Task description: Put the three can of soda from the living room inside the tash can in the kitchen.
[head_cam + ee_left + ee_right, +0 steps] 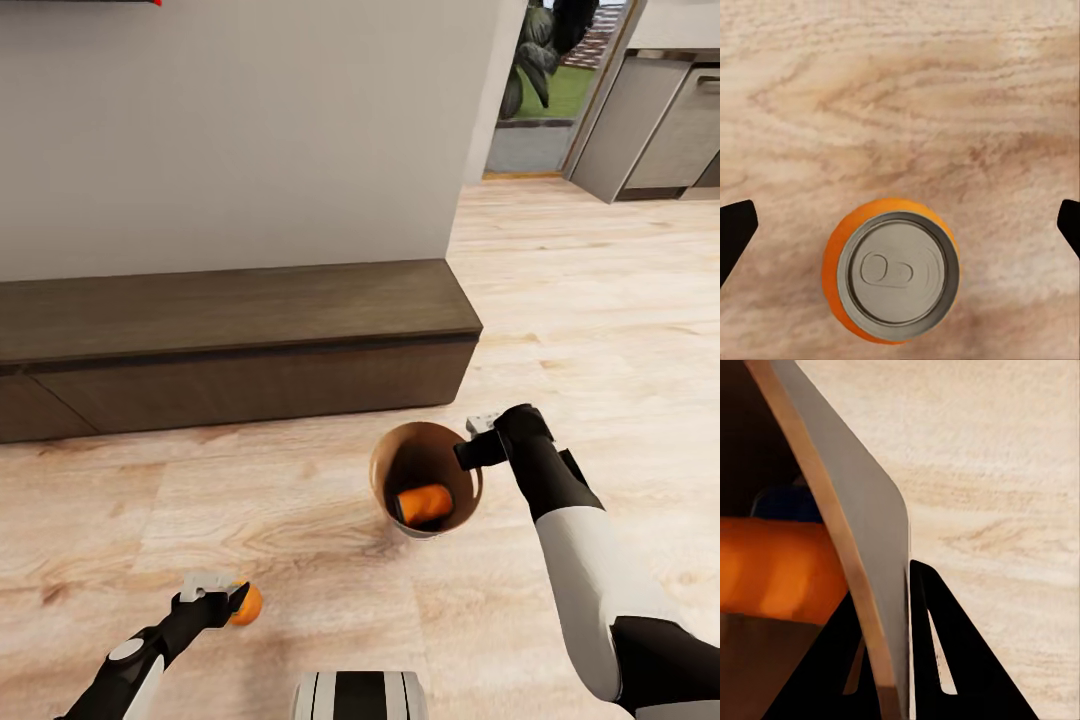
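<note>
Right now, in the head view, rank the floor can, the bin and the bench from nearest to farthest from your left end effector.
1. Floor can, standing right at the left end effector.
2. Bin, ahead to the right, held by the right end effector.
3. Bench, against the wall.

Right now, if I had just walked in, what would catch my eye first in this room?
Probably the bin on the wood floor by the long dark bench, with an orange can lying inside it and the right gripper pinching its rim. Next, a second orange can standing upright on the floor nearer the robot, with the left gripper poised over it, jaws wide apart.
</note>
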